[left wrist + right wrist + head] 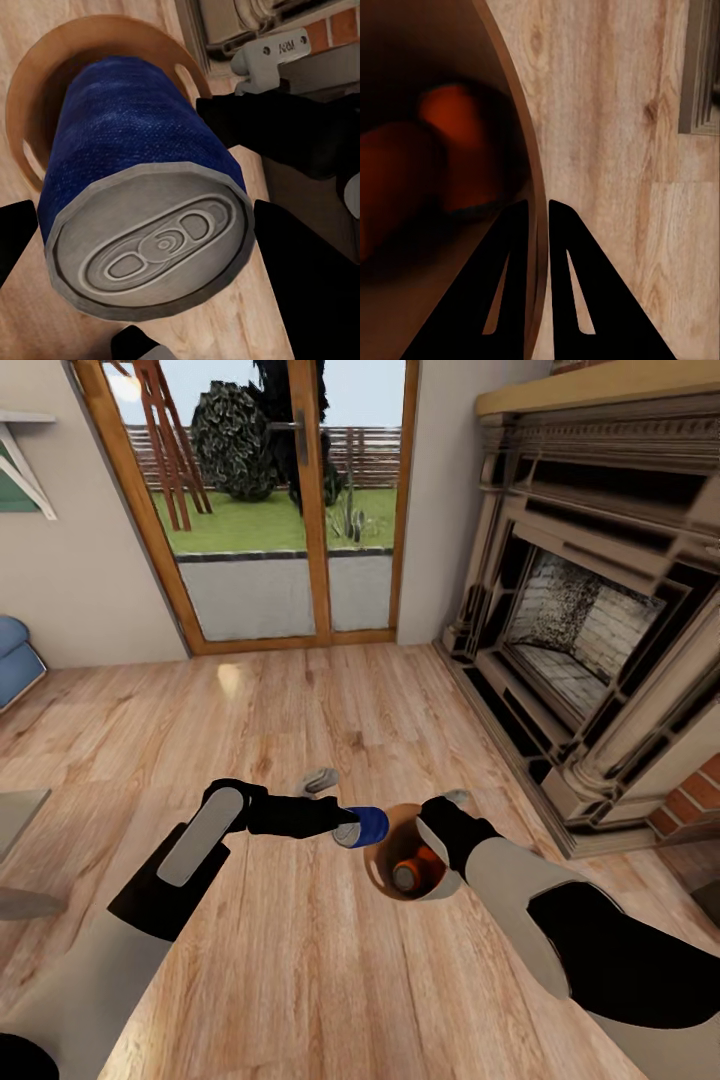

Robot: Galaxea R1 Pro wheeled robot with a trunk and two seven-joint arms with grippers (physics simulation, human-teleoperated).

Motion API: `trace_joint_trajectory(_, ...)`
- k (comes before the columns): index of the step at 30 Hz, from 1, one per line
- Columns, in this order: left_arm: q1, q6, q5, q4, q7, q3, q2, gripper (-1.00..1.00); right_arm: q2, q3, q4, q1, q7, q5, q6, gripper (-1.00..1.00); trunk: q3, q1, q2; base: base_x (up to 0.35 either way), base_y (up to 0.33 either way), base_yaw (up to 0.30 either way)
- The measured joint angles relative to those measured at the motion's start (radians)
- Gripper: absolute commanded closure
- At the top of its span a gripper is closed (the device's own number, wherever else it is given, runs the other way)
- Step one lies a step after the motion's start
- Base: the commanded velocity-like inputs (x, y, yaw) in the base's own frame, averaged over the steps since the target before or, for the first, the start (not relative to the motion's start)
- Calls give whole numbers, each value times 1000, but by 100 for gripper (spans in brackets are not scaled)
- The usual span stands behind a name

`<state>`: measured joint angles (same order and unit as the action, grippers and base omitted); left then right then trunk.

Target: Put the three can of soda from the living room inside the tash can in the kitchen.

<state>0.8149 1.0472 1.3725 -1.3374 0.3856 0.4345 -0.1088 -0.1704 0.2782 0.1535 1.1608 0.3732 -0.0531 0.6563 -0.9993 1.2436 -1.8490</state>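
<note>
My left gripper (350,828) is shut on the dark blue can of soda (367,825), which lies on its side right at the rim of the tash can (377,868). The left wrist view has the blue can (142,150) close up, grey top toward the camera, with the brown bin (30,97) behind it. Two orange cans (415,870) lie inside the bin. My right gripper (443,852) is shut on the bin's rim. In the right wrist view its fingers (510,255) straddle the bin wall (514,112), and the orange cans (457,127) show blurred inside.
I am in the living room on a wood-plank floor (300,700). The carved fireplace (590,630) stands close on the right. Wood-framed glass doors (270,510) are straight ahead. A blue seat (15,660) and a pale table corner (15,810) sit at the left edge.
</note>
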Motion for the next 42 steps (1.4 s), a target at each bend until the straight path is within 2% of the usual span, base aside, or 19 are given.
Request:
trace_joint_trajectory(17, -3, 0, -11, 57, 6, 1, 5, 100, -4, 6, 30, 1, -8, 3, 18, 100, 0, 0, 0, 0, 0, 0)
trace_joint_trajectory(20, -4, 0, -31, 59, 5, 1, 8, 100, -4, 10, 45, 1, -8, 7, 39, 100, 0, 0, 0, 0, 0, 0)
trace_joint_trajectory(23, -5, 0, -67, 60, 2, 1, 22, 100, -4, 9, 68, 1, -10, 2, 83, 100, 0, 0, 0, 0, 0, 0)
trace_joint_trajectory(28, -5, 0, -92, 62, 0, 1, 43, 100, -4, 10, 98, 1, -11, 1, 121, 100, 0, 0, 0, 0, 0, 0)
trace_joint_trajectory(33, -5, 0, -98, 84, -1, 1, 53, 100, -4, 10, 105, 0, -17, -6, 164, 100, 0, 0, 0, 0, 0, 0)
trace_joint_trajectory(36, -5, -8, -99, 93, -1, 4, 60, 100, -4, 13, 108, 0, -51, 2, 200, 100, 0, 0, 0, 0, 0, 0)
trace_joint_trajectory(39, -5, -15, -100, 96, -2, 6, 63, 100, -4, 7, 109, 0, -79, -18, 205, 100, 0, 0, 0, 0, 0, 0)
trace_joint_trajectory(42, -4, -20, -102, 110, -2, 9, 65, 100, -4, 9, 110, 0, -98, -10, 212, 100, 0, 0, 0, 0, 0, 0)
